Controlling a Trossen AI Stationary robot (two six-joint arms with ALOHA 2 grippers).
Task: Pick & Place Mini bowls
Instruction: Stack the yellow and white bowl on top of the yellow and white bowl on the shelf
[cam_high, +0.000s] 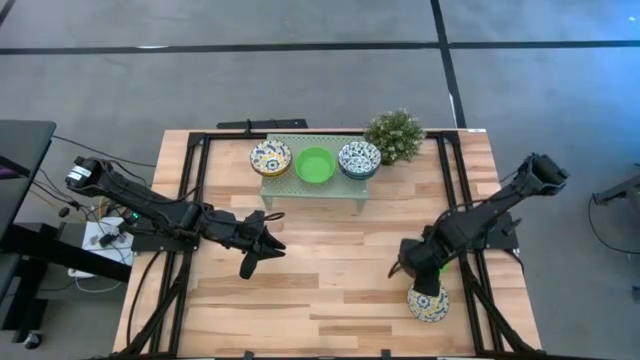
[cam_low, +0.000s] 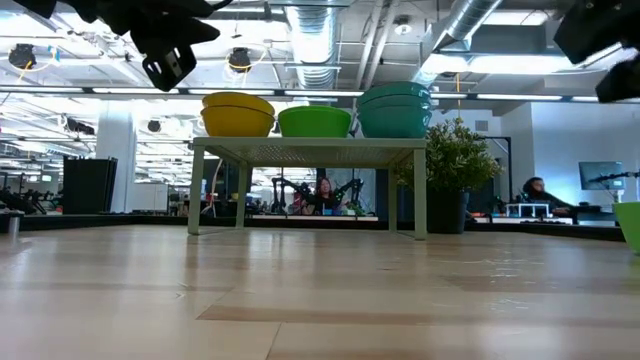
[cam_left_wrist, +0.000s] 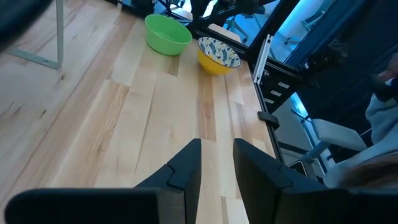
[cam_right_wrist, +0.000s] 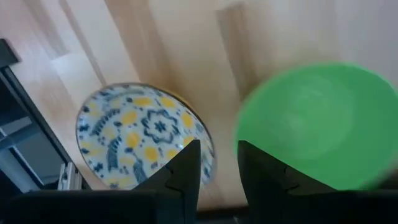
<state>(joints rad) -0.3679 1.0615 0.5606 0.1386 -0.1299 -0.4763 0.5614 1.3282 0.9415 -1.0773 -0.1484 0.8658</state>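
Three mini bowls stand on a low green stand (cam_high: 310, 190) at the far middle: a yellow-blue floral one (cam_high: 270, 157), a plain green one (cam_high: 314, 165) and a blue floral one (cam_high: 359, 158). Near the table's right front, a yellow-blue floral bowl (cam_right_wrist: 143, 134) and a green bowl (cam_right_wrist: 317, 124) rest on the wood side by side. My right gripper (cam_right_wrist: 217, 162) hangs above them, pointing down, over the gap between the two, slightly open and empty. My left gripper (cam_left_wrist: 216, 168) hovers left of the middle (cam_high: 258, 255), its fingers a little apart, with nothing between them.
A small potted plant (cam_high: 395, 133) stands at the stand's far right corner. Black rails (cam_high: 190, 200) run along the table's left and right sides. Bare wood lies between the two arms in the middle (cam_high: 340, 260).
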